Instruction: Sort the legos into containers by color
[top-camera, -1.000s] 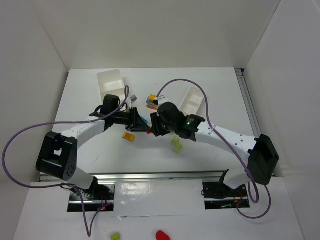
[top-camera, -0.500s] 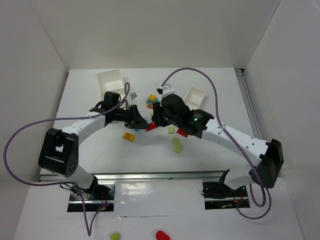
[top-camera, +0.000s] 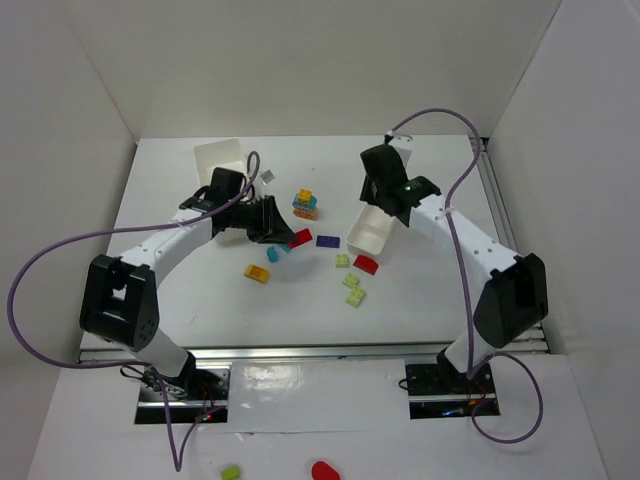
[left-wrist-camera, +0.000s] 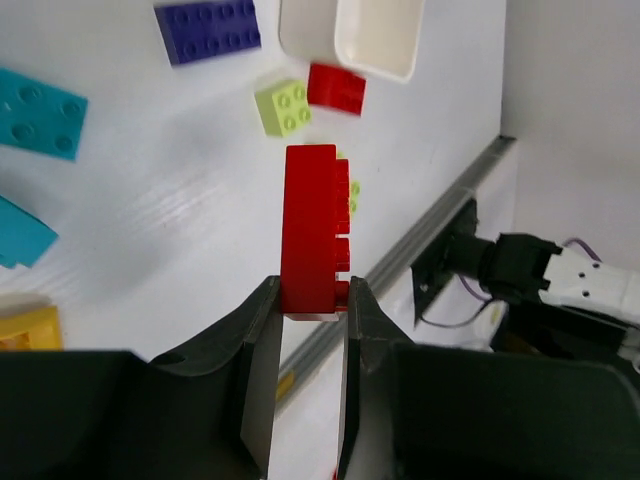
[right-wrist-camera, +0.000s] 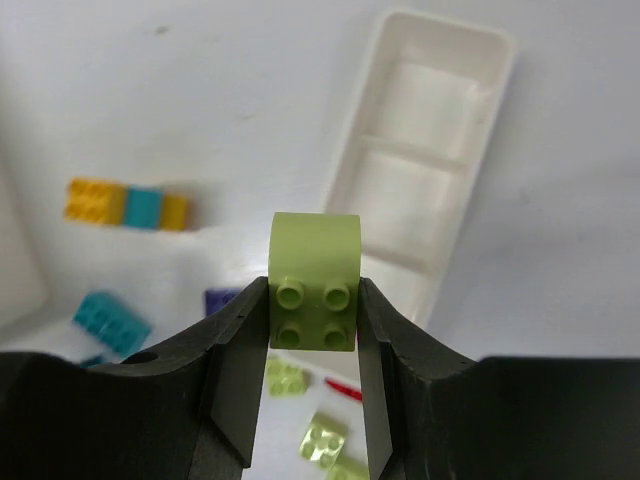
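**Sorting table, overhead and wrist views.** The left gripper (left-wrist-camera: 310, 300) is pinched narrowly on a red brick (left-wrist-camera: 312, 225), held on edge above the tabletop (top-camera: 430, 290). The right gripper (right-wrist-camera: 312, 320) clamps a lime brick (right-wrist-camera: 314, 295), studs facing its camera, near the divided tray (right-wrist-camera: 452, 25). Loose between the arms lie a purple brick (top-camera: 327, 241), a second red brick (top-camera: 366, 263) just beside the tray, three lime bricks (top-camera: 351, 281), a yellow brick (top-camera: 257, 273), two cyan bricks (top-camera: 272, 254) and a yellow-cyan-orange stack (top-camera: 305, 203). A squarish white box (top-camera: 222, 163) stands at far left, partly behind the left arm.
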